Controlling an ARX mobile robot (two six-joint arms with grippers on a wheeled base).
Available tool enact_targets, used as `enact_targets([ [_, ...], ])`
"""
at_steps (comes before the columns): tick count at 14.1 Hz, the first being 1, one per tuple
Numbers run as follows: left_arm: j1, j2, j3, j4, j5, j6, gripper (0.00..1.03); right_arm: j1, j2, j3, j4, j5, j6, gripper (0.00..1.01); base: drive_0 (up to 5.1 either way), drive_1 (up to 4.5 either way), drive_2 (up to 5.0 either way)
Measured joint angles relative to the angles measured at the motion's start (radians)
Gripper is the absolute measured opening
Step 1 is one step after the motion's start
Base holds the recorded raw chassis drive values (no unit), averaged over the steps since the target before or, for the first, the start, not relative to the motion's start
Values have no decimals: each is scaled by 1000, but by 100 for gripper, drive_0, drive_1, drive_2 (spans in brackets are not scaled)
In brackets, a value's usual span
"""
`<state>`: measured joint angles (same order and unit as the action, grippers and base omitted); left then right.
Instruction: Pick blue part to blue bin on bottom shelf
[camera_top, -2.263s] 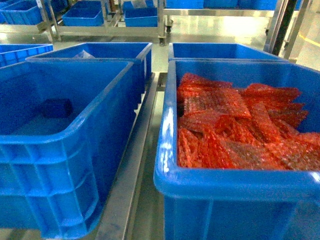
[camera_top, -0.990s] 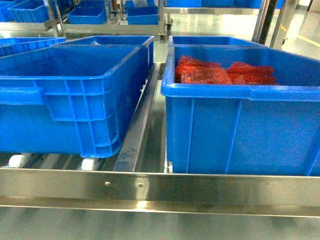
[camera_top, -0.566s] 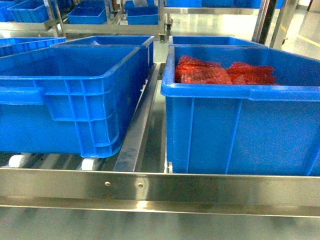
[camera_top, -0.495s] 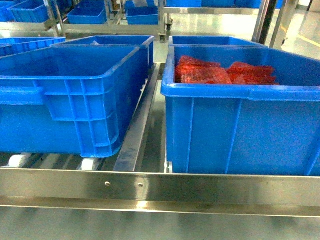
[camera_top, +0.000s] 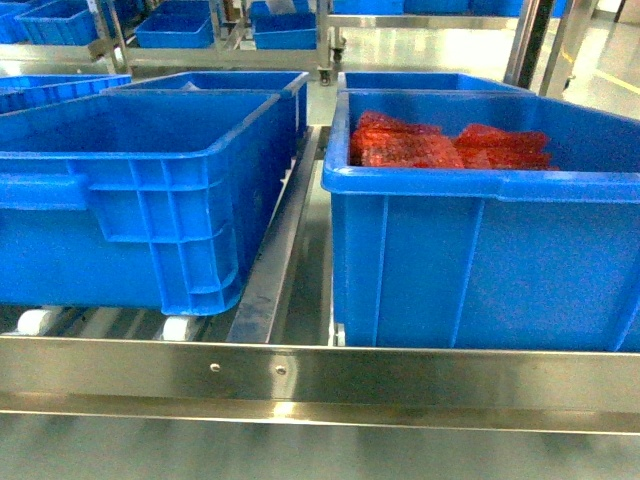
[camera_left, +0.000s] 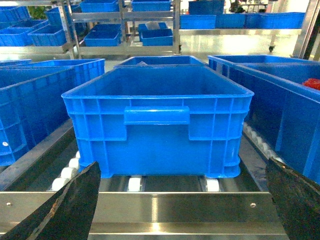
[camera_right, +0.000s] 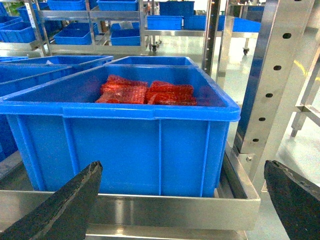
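The blue part is out of view now. On the bottom shelf, behind its riveted front rail (camera_top: 320, 375), two large blue bins stand on white rollers (camera_top: 178, 327). From this low angle the inside of the left bin (camera_top: 150, 200) is hidden. The right bin (camera_top: 480, 260) holds red bubble-wrap bags (camera_top: 440, 145). My left gripper (camera_left: 182, 165) is open and empty, facing the left bin (camera_left: 157, 130) from in front of the rail (camera_left: 175, 207). Facing the right bin (camera_right: 125, 145), my right gripper (camera_right: 182, 164) is open and empty too. Neither gripper shows in the head view.
A steel divider (camera_top: 275, 260) runs between the two bins. More blue bins stand behind them (camera_top: 220, 82) and to the left (camera_left: 30, 110). A perforated steel upright (camera_right: 272, 75) rises at the shelf's right corner. Farther racks hold blue bins (camera_left: 105, 35).
The head view has dropped from looking down into the bins to a lower view with the front rail showing. Over the last second nothing has moved.
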<state>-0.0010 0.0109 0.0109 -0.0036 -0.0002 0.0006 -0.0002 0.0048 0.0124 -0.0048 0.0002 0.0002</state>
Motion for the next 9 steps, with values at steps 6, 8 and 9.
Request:
enact_targets([
  [6,0,0,0,0,0,0,98,0,0,0,0,0,0,98,0,0,0],
  [8,0,0,0,0,0,0,98,0,0,0,0,0,0,98,0,0,0],
  [9,0,0,0,0,0,0,98,0,0,0,0,0,0,98,0,0,0],
])
